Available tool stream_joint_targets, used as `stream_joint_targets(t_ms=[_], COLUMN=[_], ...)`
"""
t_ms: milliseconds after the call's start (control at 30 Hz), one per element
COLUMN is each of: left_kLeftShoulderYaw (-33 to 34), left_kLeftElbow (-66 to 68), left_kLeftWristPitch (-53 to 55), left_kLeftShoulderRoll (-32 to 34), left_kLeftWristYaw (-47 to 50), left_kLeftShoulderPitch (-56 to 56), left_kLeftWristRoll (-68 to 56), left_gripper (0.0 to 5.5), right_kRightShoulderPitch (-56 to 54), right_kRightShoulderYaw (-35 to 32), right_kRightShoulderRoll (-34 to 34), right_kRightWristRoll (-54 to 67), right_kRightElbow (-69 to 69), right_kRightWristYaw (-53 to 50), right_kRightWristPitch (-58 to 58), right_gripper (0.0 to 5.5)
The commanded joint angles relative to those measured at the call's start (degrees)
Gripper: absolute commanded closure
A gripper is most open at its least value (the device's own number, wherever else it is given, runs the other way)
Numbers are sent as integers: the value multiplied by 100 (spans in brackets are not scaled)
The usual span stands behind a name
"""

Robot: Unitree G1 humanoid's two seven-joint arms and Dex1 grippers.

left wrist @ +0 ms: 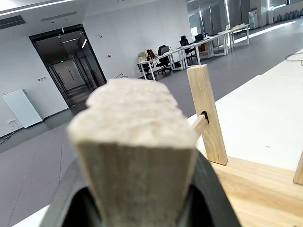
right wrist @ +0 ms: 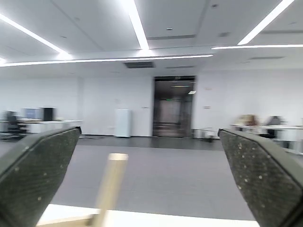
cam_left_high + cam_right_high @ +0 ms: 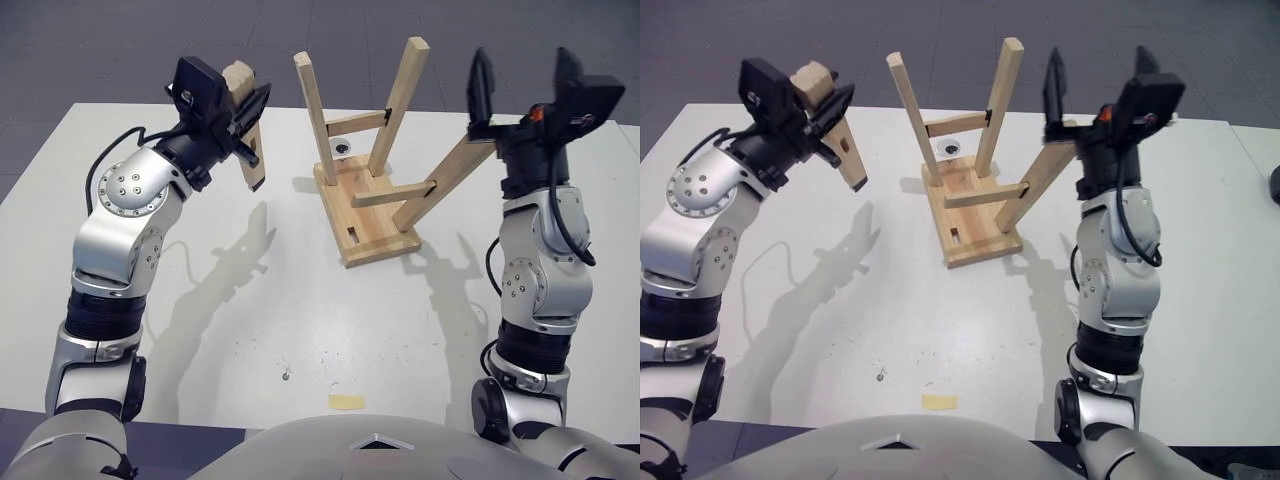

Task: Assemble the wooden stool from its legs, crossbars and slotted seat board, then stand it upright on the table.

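The partly built stool lies upside down at the middle back of the table, its slotted seat board (image 3: pixel 368 222) flat on the surface. Two legs (image 3: pixel 316 115) stand up from it, joined by a crossbar (image 3: pixel 356 122). A third leg (image 3: pixel 448 178) leans out to the right on a second crossbar (image 3: pixel 392 193). My left gripper (image 3: pixel 248 118) is shut on a loose wooden leg (image 3: pixel 254 160), held in the air left of the stool with its free end pointing down. My right gripper (image 3: pixel 525 85) stands open, fingers up and empty, just right of the leaning leg's top end.
A round black-and-white object (image 3: pixel 343 147) sits behind the stool. A yellow scrap of tape (image 3: pixel 347 401) and a small dark speck (image 3: pixel 285 376) lie near the front edge of the white table (image 3: pixel 300 320). A cable trails by my left arm.
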Motion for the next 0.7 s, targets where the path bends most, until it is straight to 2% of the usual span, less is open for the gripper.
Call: stream_joint_targets(t_ms=[33,233,400,433,567,700], left_kLeftShoulderYaw=[17,35,49,58,181,482], left_kLeftElbow=[-59,-101,-123,-150,-193,-169], left_kLeftWristPitch=[11,41,58,67,118,178], left_kLeftShoulderRoll=[-258,-489,-593,-607,-602,-476], left_kLeftWristYaw=[-152,-227,-313,-313,-296,-329], left_kLeftShoulderPitch=[113,282,344,363,262,161], left_kLeftWristRoll=[94,273,374,391,453,461], left_gripper=[448,448,448,448,448,448], right_kRightShoulderPitch=[95,-153,-397,-377,136,573], right_kRightShoulderYaw=[-310,-716,-1279,-1186,-27,505], right_kRightShoulderRoll=[56,-74,-478,-578,-793,-776], right_kRightWristRoll=[92,336,220,225,529,1145], right_kRightElbow=[226,313,865,1020,744,38], right_kRightWristYaw=[-207,-309,-618,-493,766,1669], right_kRightWristPitch=[81,-37,16,252,1121,1470], right_gripper=[10,10,10,10,10,10])
